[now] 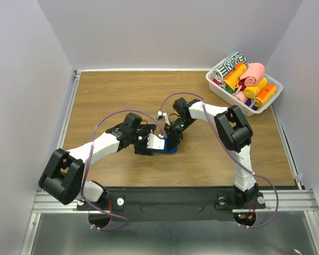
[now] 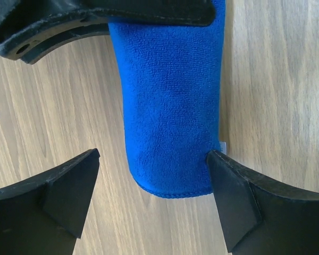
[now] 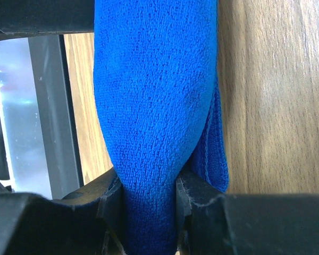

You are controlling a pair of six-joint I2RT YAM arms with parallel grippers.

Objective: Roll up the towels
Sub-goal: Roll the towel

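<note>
Right gripper (image 3: 149,204): pinches rolled blue towel (image 3: 149,95) so it cannot unwind | Left gripper (image 2: 151,164): jaws wide astride towel's other end, holding nothing, ready to grip

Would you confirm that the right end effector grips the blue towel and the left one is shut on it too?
The left end effector is open, straddling the towel, as the left wrist view shows; the right end effector does grip it.
</note>
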